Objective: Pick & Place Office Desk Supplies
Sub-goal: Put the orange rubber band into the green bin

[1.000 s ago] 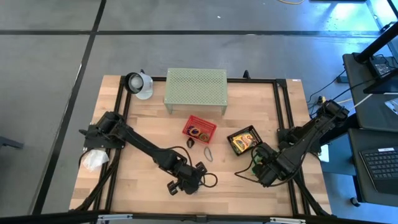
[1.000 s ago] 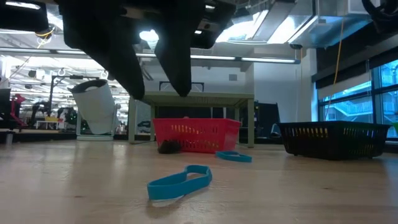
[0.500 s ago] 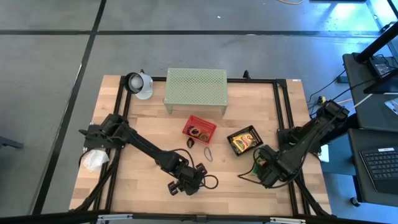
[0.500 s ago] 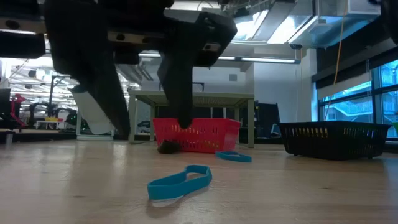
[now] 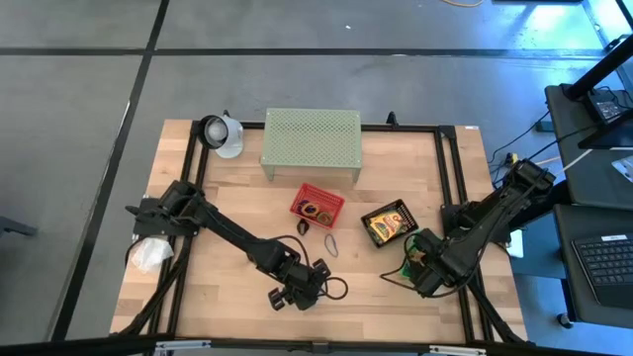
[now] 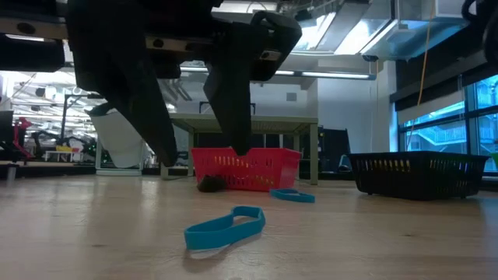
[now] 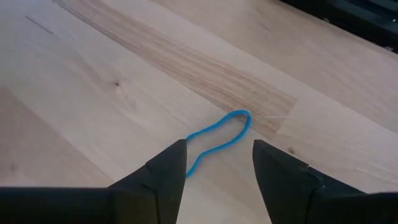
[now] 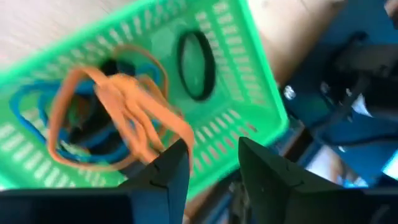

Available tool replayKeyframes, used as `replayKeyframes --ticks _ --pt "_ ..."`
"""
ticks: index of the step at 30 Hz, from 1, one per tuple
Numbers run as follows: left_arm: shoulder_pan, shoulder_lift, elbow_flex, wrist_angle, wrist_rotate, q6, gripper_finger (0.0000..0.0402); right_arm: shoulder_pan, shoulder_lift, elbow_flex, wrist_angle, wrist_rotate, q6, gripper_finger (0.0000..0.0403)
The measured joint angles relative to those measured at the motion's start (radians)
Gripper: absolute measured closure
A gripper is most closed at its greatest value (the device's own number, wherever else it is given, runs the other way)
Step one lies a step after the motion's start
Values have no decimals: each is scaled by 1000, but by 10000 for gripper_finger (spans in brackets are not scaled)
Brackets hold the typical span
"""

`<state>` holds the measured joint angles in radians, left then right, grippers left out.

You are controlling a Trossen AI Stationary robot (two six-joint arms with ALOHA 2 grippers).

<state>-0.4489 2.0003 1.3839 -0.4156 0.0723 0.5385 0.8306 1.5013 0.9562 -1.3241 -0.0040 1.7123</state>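
Progress is partial, as judged from the present layout. Nearest, at lower centre of the high view, the left pincer (image 5: 297,293) hangs over the wooden worktop (image 5: 227,297) with its fingers apart and empty; the left wrist view shows a blue loop (image 7: 217,138) lying flat just ahead of the fingertips, not yet gripped. At lower right of the high view, the right pincer (image 8: 208,165) hovers above a green basket (image 8: 261,99), fingers apart. Orange, blue and black loops already lie in this basket.

Farther in, a second blue loop (image 6: 292,195) and a dark item rest loose on the worktop beside the red basket (image 5: 316,205), which holds loops. The black basket (image 5: 388,223) holds a yellow package. Loose loops remain to be collected.
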Motion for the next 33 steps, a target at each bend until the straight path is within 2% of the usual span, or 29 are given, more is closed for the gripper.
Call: replayKeyframes --ticks 3,8,11,13,16,22,26,30,33 --pt "5 0 0 0 1 -7 225 1 0 15 -6 -39 -14 276" --pt "15 0 0 -1 -1 -52 225 4 0 32 114 -7 -33 284" --pt "13 0 0 -2 -1 -48 225 4 0 32 104 -29 -26 285" --pt "12 0 0 -2 1 -44 226 6 0 32 93 -11 15 285" --pt "12 0 0 -3 4 -45 226 11 -9 33 187 36 8 285" --pt "12 0 0 -1 10 -39 226 12 -10 32 194 -19 78 285" --pt "12 0 0 -2 12 -43 226 19 -22 33 341 -15 61 285" --pt "9 -1 0 -3 12 -44 226 17 -24 32 353 45 77 285" --pt "6 -1 0 -7 12 -46 226 18 -22 33 221 15 132 285"
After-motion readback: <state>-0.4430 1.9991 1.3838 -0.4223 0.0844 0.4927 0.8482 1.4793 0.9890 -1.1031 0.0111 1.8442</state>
